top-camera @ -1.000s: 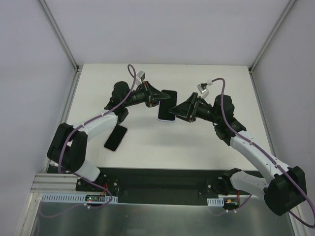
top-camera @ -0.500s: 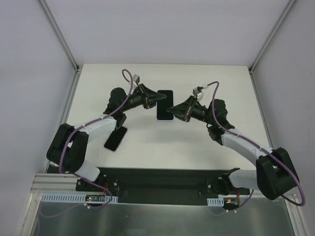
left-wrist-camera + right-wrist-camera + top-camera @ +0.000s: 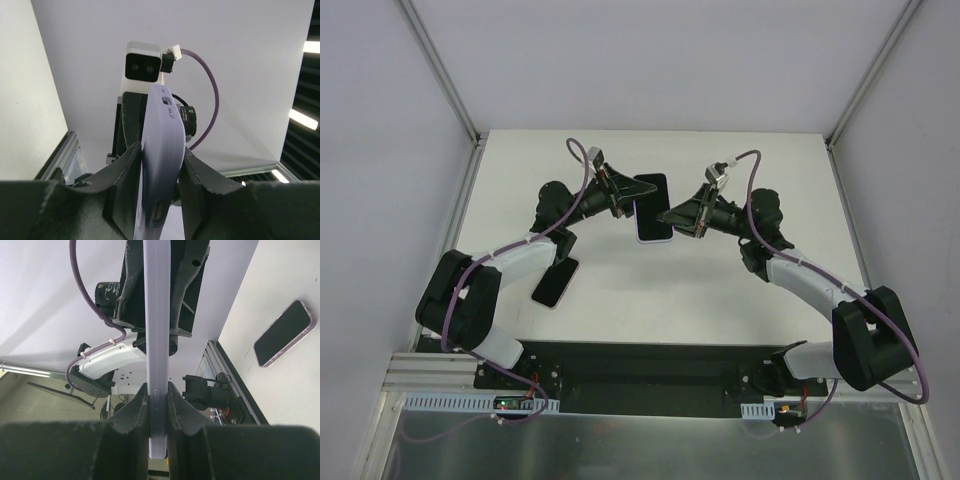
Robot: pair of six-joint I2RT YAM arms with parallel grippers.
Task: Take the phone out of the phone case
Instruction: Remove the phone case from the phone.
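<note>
1. The top view looks steeply down from behind both arms (image 3: 515, 255), distant.
2. Each wrist view looks closely along its fingers (image 3: 125, 182); both show the phone case (image 3: 162, 150) between them.

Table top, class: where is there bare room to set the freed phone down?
Bare: the near strip of table between the left arm and right arm, and the far right corner. Crowded: the middle, where the right jaw clamps the cased phone, and the spare phone by the left arm.
</note>
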